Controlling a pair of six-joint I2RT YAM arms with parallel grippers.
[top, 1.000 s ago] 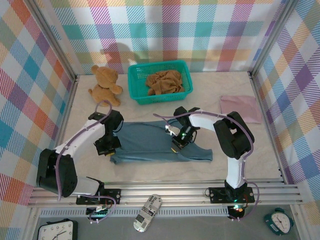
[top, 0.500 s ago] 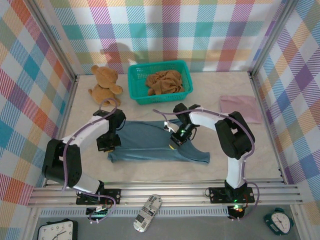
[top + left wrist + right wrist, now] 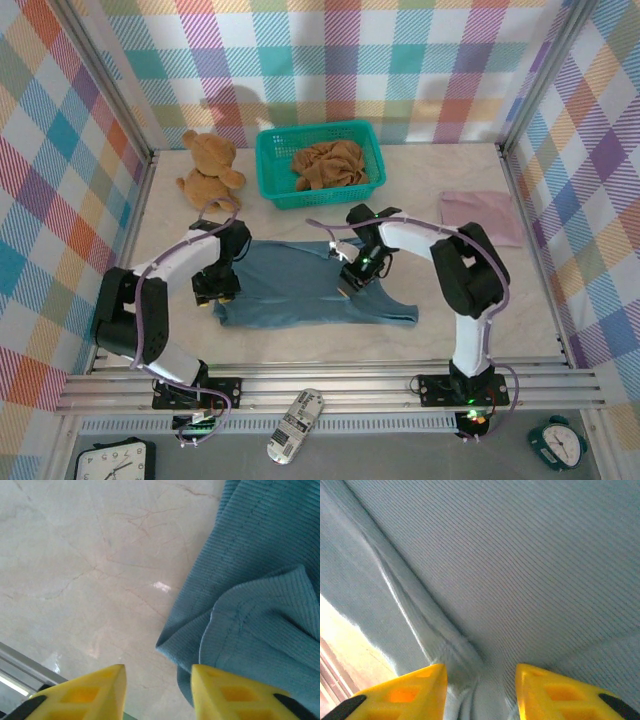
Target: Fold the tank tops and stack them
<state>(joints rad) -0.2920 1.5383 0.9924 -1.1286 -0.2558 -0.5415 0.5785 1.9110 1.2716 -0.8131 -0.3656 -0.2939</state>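
- Slate-blue top (image 3: 300, 287) lies part-folded just in front of the basket (image 3: 268, 165).
- Left claw (image 3: 157, 677), spread and empty, hangs at the top's loose corner; right claw (image 3: 480, 680), also spread, sits over a ridge.
- Risk: a lifting finger snags cloth, undoing the fold.

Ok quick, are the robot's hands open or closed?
Left hand: open, holding nothing, at the edge of the blue top.
Right hand: open, holding nothing, over the blue top.

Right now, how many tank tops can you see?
3: the blue one spread mid-table, the brown one bunched in the basket, the pink one folded far right. Some may hide underneath.
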